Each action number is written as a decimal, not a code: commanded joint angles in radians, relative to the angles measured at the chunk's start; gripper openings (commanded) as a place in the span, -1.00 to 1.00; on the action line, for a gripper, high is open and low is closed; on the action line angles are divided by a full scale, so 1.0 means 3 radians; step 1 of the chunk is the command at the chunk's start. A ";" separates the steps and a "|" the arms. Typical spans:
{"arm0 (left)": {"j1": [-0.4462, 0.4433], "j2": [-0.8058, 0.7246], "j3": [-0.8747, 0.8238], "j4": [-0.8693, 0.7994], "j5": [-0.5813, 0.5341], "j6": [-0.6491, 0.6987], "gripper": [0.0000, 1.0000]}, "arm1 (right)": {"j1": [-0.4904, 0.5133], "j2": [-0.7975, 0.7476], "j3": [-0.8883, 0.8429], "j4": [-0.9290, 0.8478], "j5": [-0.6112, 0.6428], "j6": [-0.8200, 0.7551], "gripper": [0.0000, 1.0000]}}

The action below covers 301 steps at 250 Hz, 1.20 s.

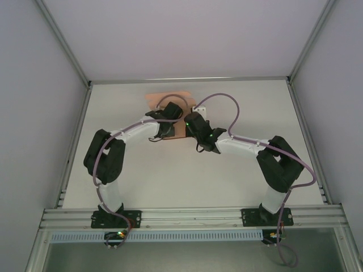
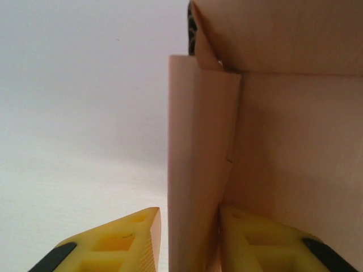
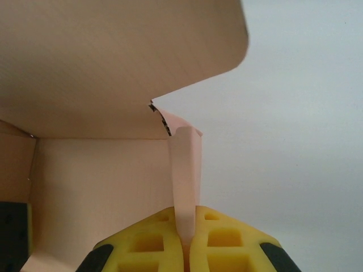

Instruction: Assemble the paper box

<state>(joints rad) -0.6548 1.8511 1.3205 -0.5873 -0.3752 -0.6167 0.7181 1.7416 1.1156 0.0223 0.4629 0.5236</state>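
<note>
The salmon-pink paper box [image 1: 170,100] stands partly folded at the back middle of the table, and both grippers meet over it. In the left wrist view an upright side wall [image 2: 195,170] of the paper box [image 2: 300,147] rises between the yellow fingers of my left gripper [image 2: 190,214]. The right finger [image 2: 266,243] lies against the card, the left finger [image 2: 122,241] stands a small gap off it, so the gripper is open. My right gripper [image 3: 189,238] is shut on a thin upright wall [image 3: 184,175] of the paper box [image 3: 96,187], whose lid flap [image 3: 113,56] arches overhead.
The white table [image 1: 187,175] is ringed by pale enclosure walls [image 1: 34,85] at the left, back and right. An aluminium rail [image 1: 193,216] with both arm bases runs along the near edge. Left gripper [image 1: 165,126] and right gripper [image 1: 190,123] sit close together.
</note>
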 commanded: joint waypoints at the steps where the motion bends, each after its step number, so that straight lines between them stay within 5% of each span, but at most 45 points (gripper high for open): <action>1: 0.0270 -0.0221 -0.0275 0.0070 -0.0075 0.0222 -0.33 | -0.0052 -0.0295 -0.0062 -0.0136 0.0299 -0.0074 -1.00; 33: 0.0250 -0.0476 -0.0377 0.0249 0.0265 0.0358 -0.08 | -0.0053 -0.0246 -0.0044 -0.0138 0.0243 -0.0053 -1.00; 84: 0.0250 -0.0881 -0.0585 0.0634 0.1045 0.0535 0.69 | -0.0057 -0.0112 0.0052 -0.0296 0.0152 0.0019 -1.00; 91: 0.0255 -0.0931 -0.0619 0.0692 0.1132 0.0544 0.99 | -0.0060 -0.0099 0.0058 -0.0322 0.0128 0.0030 -1.00; 235: 0.0776 -0.1375 -0.1073 0.0847 0.1754 0.0851 1.00 | -0.0099 0.0581 0.0249 -0.1032 -0.0764 0.0503 -0.89; 301: 0.1075 -0.1245 -0.0946 0.0829 0.2118 0.1467 1.00 | -0.0081 0.0166 0.0239 -0.1146 -0.0646 0.0341 0.07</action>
<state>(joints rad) -0.3599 1.4616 1.0035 -0.3294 0.1696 -0.3180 0.6899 1.8912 1.1873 -0.2737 0.2497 0.6479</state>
